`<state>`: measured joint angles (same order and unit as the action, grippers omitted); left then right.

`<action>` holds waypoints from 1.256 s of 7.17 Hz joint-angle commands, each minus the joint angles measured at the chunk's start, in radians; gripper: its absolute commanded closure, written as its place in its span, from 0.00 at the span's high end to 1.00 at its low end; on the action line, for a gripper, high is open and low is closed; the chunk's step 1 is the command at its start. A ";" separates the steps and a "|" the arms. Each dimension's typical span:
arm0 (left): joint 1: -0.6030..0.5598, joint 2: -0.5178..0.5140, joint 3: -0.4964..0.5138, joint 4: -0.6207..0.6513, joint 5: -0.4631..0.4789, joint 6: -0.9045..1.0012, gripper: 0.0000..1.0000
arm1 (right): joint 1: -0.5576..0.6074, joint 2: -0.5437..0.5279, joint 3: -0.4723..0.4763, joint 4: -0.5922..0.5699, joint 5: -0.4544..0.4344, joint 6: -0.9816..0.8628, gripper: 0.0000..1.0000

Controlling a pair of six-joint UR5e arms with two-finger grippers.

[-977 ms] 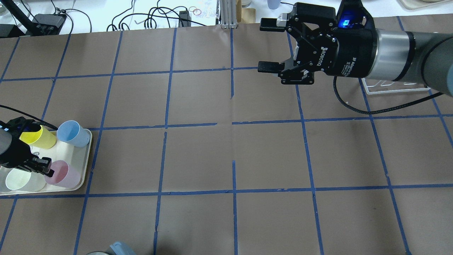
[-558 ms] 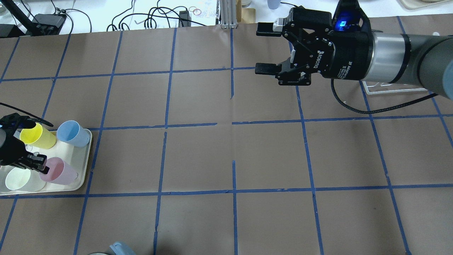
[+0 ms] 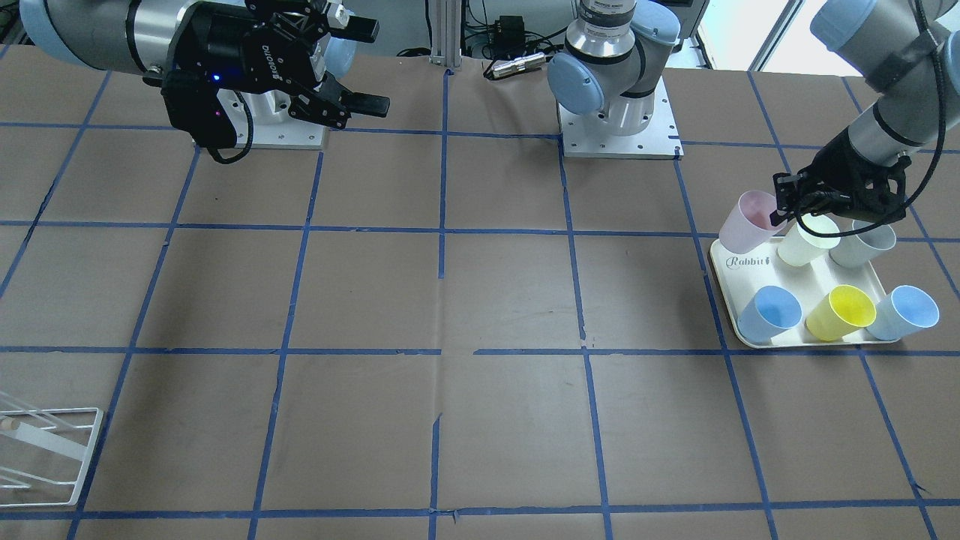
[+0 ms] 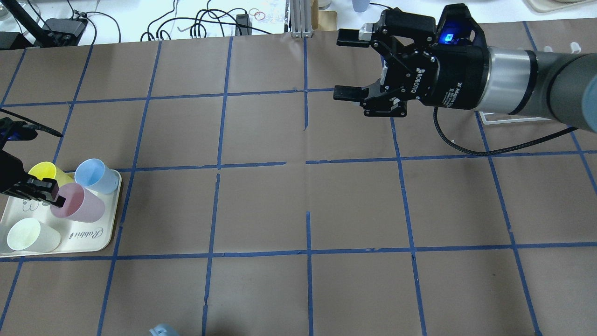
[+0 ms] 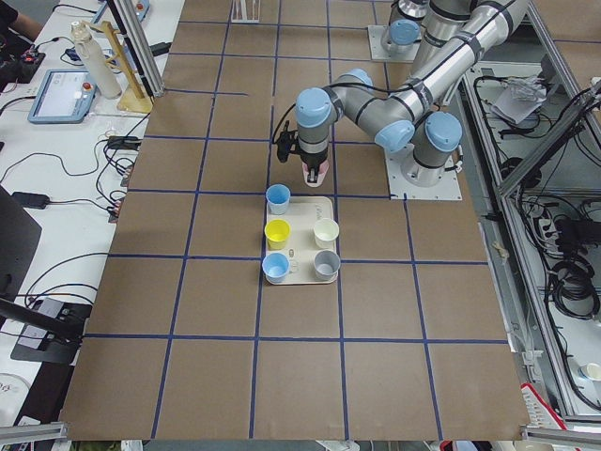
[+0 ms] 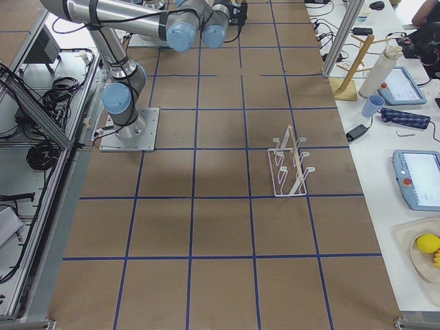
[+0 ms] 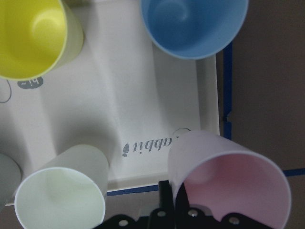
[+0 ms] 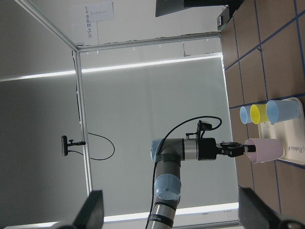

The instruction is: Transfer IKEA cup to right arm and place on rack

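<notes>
The pale pink IKEA cup (image 4: 77, 208) hangs in my left gripper (image 4: 53, 199), which is shut on its rim, and it is lifted and tilted above the white tray (image 4: 105, 233). The front view shows the cup (image 3: 746, 221) over the tray's corner, held by the left gripper (image 3: 784, 210). The left wrist view shows the cup (image 7: 228, 176) close up. My right gripper (image 4: 343, 65) is open and empty, high over the far middle of the table, with its jaws pointing toward the left side. The white wire rack (image 6: 290, 165) stands on the right side, also seen at the front view's edge (image 3: 45, 450).
On the tray (image 3: 795, 277) stand a cream-white cup (image 3: 806, 240), a grey cup (image 3: 862, 244), a yellow cup (image 3: 840, 311) and two blue cups (image 3: 769, 311). The brown table has a blue tape grid. Cables and gear lie beyond the far edge.
My left gripper has lifted the pink cup off the tray, uncovering the tray's lettering. My right gripper has shifted slightly toward the table's middle.
</notes>
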<state>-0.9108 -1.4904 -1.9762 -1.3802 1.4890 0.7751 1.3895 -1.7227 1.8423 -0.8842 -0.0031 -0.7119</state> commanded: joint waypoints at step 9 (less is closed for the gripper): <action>-0.474 -0.036 0.175 -0.616 -1.144 -0.098 0.00 | -0.014 0.005 -0.002 0.065 0.011 -0.001 1.00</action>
<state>-1.3118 -1.5106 -1.8088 -2.0001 0.3981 0.7088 1.3771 -1.7182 1.8407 -0.8201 0.0064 -0.7136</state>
